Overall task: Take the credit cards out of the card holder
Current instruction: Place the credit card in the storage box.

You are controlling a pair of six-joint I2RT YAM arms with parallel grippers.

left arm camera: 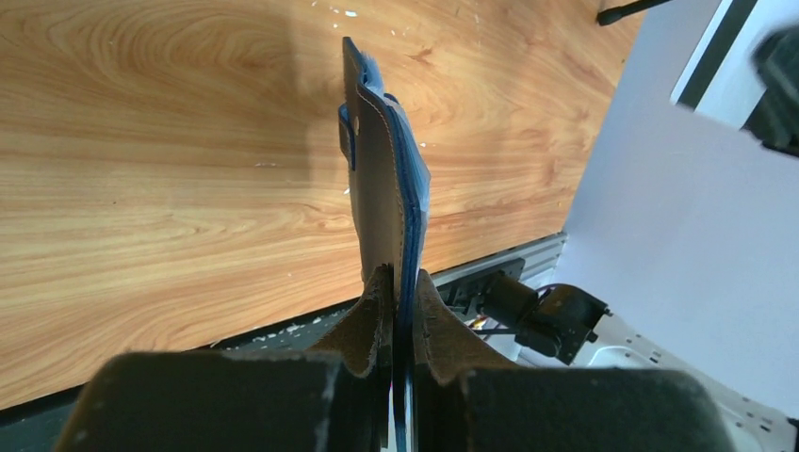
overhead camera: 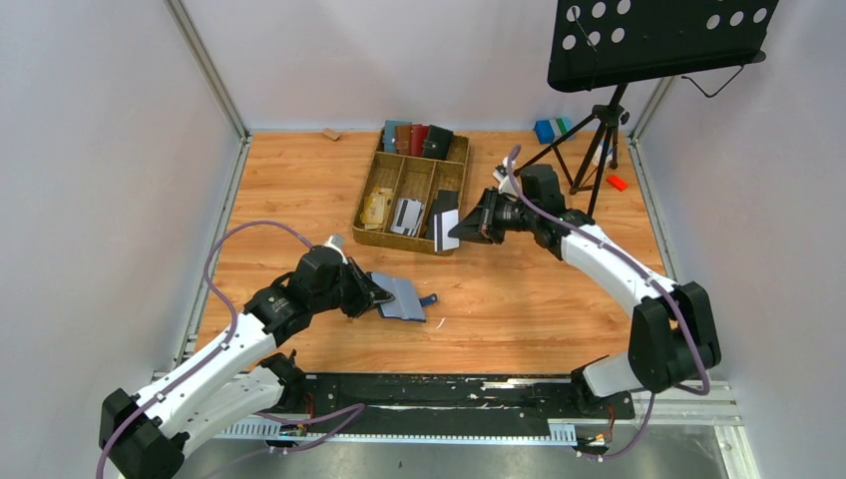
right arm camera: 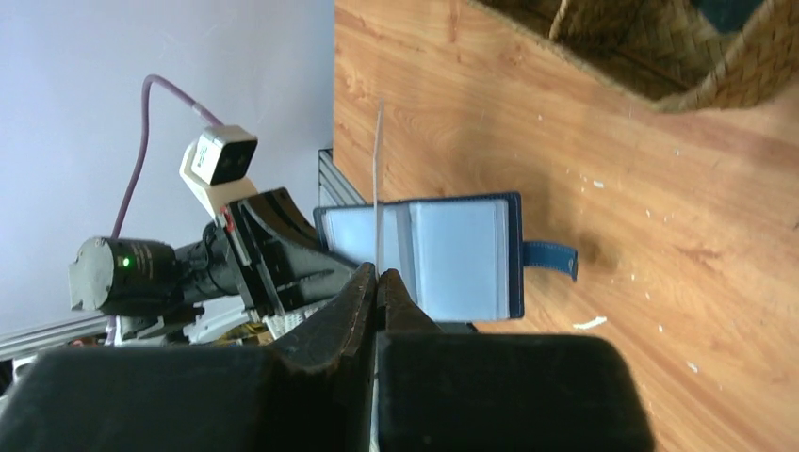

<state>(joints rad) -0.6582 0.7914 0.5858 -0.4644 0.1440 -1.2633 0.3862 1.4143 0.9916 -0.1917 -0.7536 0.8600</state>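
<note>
The navy card holder (overhead camera: pixel 401 297) is held open above the wooden table, its small tab (overhead camera: pixel 430 298) pointing right. My left gripper (overhead camera: pixel 375 294) is shut on the holder's left edge. In the left wrist view the holder (left arm camera: pixel 384 179) stands edge on between the pads (left arm camera: pixel 375 311). My right gripper (overhead camera: pixel 462 229) is shut on a white and dark credit card (overhead camera: pixel 445 222), held upright by the tray's right front corner. In the right wrist view that card (right arm camera: pixel 379 179) shows as a thin line, with the open holder (right arm camera: pixel 452 250) behind it.
A woven tray (overhead camera: pixel 371 172) with compartments holds several white cards (overhead camera: pixel 406 215) and tan cards (overhead camera: pixel 376 208). Brown, red and black holders (overhead camera: pixel 417 139) stand at its far end. A music stand tripod (overhead camera: pixel 599 125) stands at the back right, beside a small red thing (overhead camera: pixel 617 182).
</note>
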